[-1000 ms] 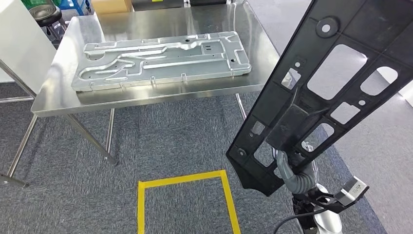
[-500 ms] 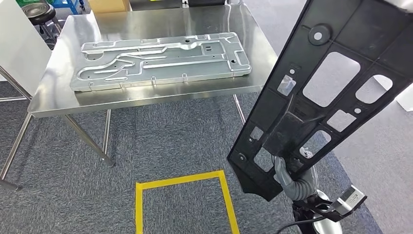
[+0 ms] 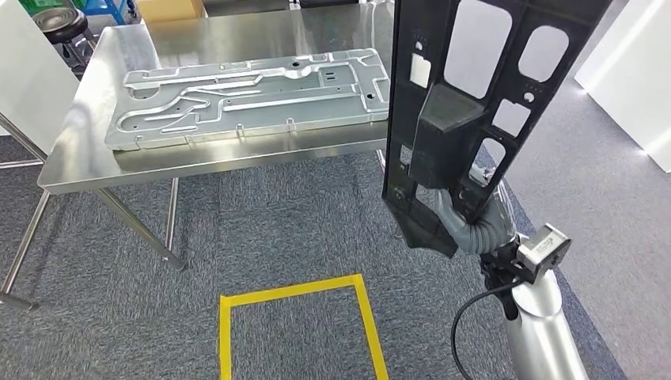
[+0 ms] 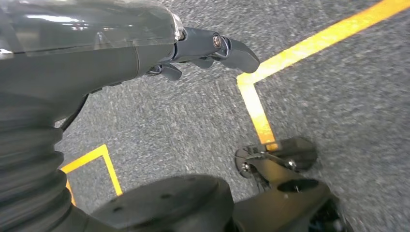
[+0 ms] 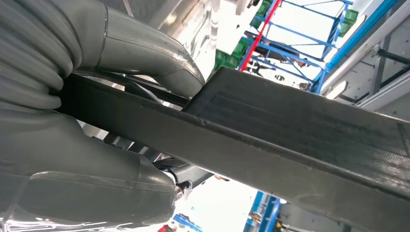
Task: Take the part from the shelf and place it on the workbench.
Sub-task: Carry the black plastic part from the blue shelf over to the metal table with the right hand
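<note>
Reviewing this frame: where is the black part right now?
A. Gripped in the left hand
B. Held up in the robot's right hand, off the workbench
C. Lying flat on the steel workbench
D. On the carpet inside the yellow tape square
B: the right hand grips the black part near its lower end, holding it up in the air beside the workbench, which carries the silver metal panel.

floor: grey carpet tiles [image 3: 285,222], yellow tape rectangle [image 3: 297,317] marked on it | furniture: steel-legged table [image 3: 79,170] with reflective top; black stool [image 3: 57,22] beyond its far left corner; white panel [image 3: 24,71] at left | far right: smoother grey flooring [image 3: 585,166], white wall [image 3: 633,71]; blue racking [image 5: 309,29] at far left
</note>
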Tool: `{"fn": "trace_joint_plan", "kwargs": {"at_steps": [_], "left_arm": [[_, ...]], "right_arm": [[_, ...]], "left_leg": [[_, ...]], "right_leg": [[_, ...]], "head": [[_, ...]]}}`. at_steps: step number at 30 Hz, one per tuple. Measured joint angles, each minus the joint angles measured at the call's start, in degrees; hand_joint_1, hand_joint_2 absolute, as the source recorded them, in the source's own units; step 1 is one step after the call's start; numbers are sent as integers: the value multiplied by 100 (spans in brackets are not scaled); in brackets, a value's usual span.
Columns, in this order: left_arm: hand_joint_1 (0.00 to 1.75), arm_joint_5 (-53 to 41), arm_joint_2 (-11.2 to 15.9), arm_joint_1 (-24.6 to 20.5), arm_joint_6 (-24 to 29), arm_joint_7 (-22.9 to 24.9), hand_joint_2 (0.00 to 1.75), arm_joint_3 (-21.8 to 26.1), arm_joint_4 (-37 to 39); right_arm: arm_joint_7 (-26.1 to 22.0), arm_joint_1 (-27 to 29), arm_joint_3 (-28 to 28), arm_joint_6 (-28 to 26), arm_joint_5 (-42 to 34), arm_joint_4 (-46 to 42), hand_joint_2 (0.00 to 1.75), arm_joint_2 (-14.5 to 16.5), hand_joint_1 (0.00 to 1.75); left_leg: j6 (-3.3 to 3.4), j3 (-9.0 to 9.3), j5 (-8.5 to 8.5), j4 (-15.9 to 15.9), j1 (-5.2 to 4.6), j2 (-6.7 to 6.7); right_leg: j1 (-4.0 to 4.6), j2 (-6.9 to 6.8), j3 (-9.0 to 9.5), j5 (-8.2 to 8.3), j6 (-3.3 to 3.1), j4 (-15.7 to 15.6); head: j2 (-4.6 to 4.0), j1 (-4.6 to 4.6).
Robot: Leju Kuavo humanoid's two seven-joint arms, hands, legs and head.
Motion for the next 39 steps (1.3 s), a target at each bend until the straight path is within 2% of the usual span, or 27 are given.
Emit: {"fn": "trace_joint_plan", "kwargs": {"at_steps": [1, 3, 4, 5, 6, 8, 9, 10, 12, 15, 16, 18, 19, 20, 21, 22, 23, 25, 27, 30, 32, 34, 35, 36, 37, 38, 39], "left_arm": [[0, 0, -1, -1, -9, -9, 175, 1, 0], [0, 2, -5, -12, -28, -24, 175, 3, 0], [0, 4, -8, -24, -33, -23, 175, 4, 0], [0, 3, -10, -34, -38, -17, 175, 4, 0], [0, -1, -11, -41, -38, 0, 175, 4, 0], [0, -21, -13, -26, -37, 41, 175, 4, 0], [0, -31, -13, -15, -38, 58, 175, 4, 0], [0, -39, -14, -6, -41, 71, 175, 4, 0], [0, -42, -20, 3, -49, 82, 175, 5, 0], [0, -46, -41, -2, -53, 87, 175, 4, 0], [0, -46, -47, -4, -52, 89, 175, 4, 0], [0, -48, -48, 0, -51, 92, 175, 5, 0], [0, -48, -48, 4, -52, 92, 175, 5, 0], [0, -48, -48, 9, -53, 92, 175, 6, 0], [0, -48, -48, 12, -53, 92, 175, 7, 0], [0, -48, -49, 14, -54, 92, 175, 7, 0], [0, -47, -49, 16, -54, 92, 175, 7, 0], [0, -44, -49, 15, -53, 90, 175, 7, 0], [0, -37, -47, 14, -49, 86, 175, 7, 0], [0, -2, -46, 10, -34, 87, 175, 8, 0], [0, 27, -46, 9, -28, 89, 175, 12, 0], [0, 49, -47, -3, -31, 76, 175, 17, 0], [0, 57, -48, -12, -33, 73, 175, 19, 0], [0, 57, -50, -19, -34, 73, 175, 20, 0], [0, 56, -52, -21, -34, 81, 175, 20, 0], [0, 55, -54, -13, -34, 93, 175, 20, 0], [0, 55, -54, -2, -34, 103, 175, 20, 0]], "right_arm": [[12, -91, 32, -19, 3, 34, 175, -26, 175], [43, -257, 97, -33, -11, 136, 175, -74, 175], [56, -314, 127, -37, -22, 194, 175, -98, 175], [63, -351, 157, -43, -34, 248, 175, -118, 175], [64, -374, 181, -51, -46, 287, 175, -133, 175], [57, -409, 221, -77, -77, 349, 175, -157, 175], [50, -428, 233, -90, -95, 375, 175, -170, 175], [44, -442, 239, -99, -109, 398, 175, -189, 175], [40, -455, 248, -104, -126, 438, 175, -225, 175], [42, -463, 262, -110, -168, 460, 175, -283, 175], [39, -474, 265, -115, -195, 461, 175, -306, 175], [37, -484, 273, -125, -246, 480, 175, -348, 175], [38, -473, 280, -131, -263, 496, 175, -360, 175], [39, -459, 290, -134, -274, 511, 175, -372, 175], [40, -449, 302, -137, -280, 522, 175, -382, 175], [40, -446, 312, -140, -286, 529, 175, -391, 175], [40, -451, 319, -143, -291, 531, 175, -403, 175], [39, -475, 326, -151, -305, 538, 175, -416, 175], [34, -496, 336, -157, -333, 562, 175, -426, 175], [16, -529, 365, -157, -388, 617, 175, -451, 175], [-7, -583, 399, -155, -410, 658, 175, -454, 175], [-21, -622, 443, -151, -422, 706, 175, -453, 175], [-23, -628, 469, -149, -425, 733, 175, -452, 175], [-23, -631, 494, -146, -428, 760, 175, -452, 175], [-23, -637, 516, -145, -431, 786, 175, -452, 175], [-23, -647, 531, -143, -434, 803, 175, -452, 175], [-23, -660, 538, -143, -440, 816, 175, -452, 175]], "left_leg": [[-17, -134, -145, 285, 6, -3], [-39, -535, -467, 1076, 14, -7], [-45, -698, -533, 1370, 16, -7], [-44, -773, -490, 1475, 16, -7], [-34, -734, -326, 1342, 16, -7], [17, -446, 141, 622, 12, -11], [42, -300, 299, 266, 4, -15], [65, -209, 365, 24, -4, -19], [94, -165, 337, -141, -21, -28], [172, -79, 331, -243, 14, -40], [198, -32, 326, -275, 31, -39], [228, 19, 286, -288, 34, -37], [231, 37, 265, -288, 34, -37], [228, 60, 243, -287, 34, -39], [223, 89, 219, -286, 34, -42], [214, 129, 192, -285, 35, -45], [198, 173, 158, -285, 35, -49], [141, 227, 89, -276, 15, -55], [74, 239, 46, -279, 2, -52], [-22, 215, -69, -159, 14, -43], [-61, -67, -327, 411, 25, -44], [-78, -522, -589, 1208, 27, -43], [-79, -675, -586, 1430, 26, -43], [-71, -725, -468, 1441, 25, -42], [-54, -666, -247, 1221, 25, -43], [-27, -523, 37, 822, 23, -43], [5, -378, 241, 448, 14, -47]], "right_leg": [[-6, -2, 19, -2, -30, -14], [12, -1, 36, -21, -64, -11], [21, 0, 49, -35, -71, -8], [29, 3, 69, -52, -74, -4], [35, 7, 97, -74, -72, 1], [45, 19, 159, -129, -55, 14], [58, 26, 168, -153, -37, 28], [66, 29, 157, -166, -13, 40], [75, 29, 117, -173, 45, 49], [66, 13, 96, -259, 147, 148], [56, 9, -5, -362, 180, 369], [18, 5, -429, -642, 237, 1123], [-1, 4, -663, -726, 261, 1479], [-14, 2, -816, -707, 276, 1660], [-24, 1, -855, -573, 283, 1617], [-31, 0, -774, -344, 281, 1349], [-35, -4, -613, -87, 270, 941], [-10, -12, -315, 180, 215, 270], [26, -5, -232, 153, 138, 85], [4, 9, -183, 112, 20, 38], [2, 3, -126, 78, -47, 15], [22, 1, -77, 29, -83, 16], [34, 2, -39, -1, -89, 17], [44, 6, 10, -36, -91, 18], [53, 13, 67, -74, -89, 20], [60, 21, 129, -115, -84, 21], [65, 28, 173, -151, -74, 20]], "head": [[0, 0], [0, -1], [0, -1], [0, -1], [0, -1], [0, 0], [0, 0], [0, 0], [0, 1], [0, 2], [0, 2], [0, 2], [0, 2], [0, 2], [0, 2], [0, 2], [0, 2], [0, 1], [0, 1], [0, 1], [0, 2], [0, 2], [0, 2], [0, 2], [0, 2], [0, 2], [0, 2]]}}
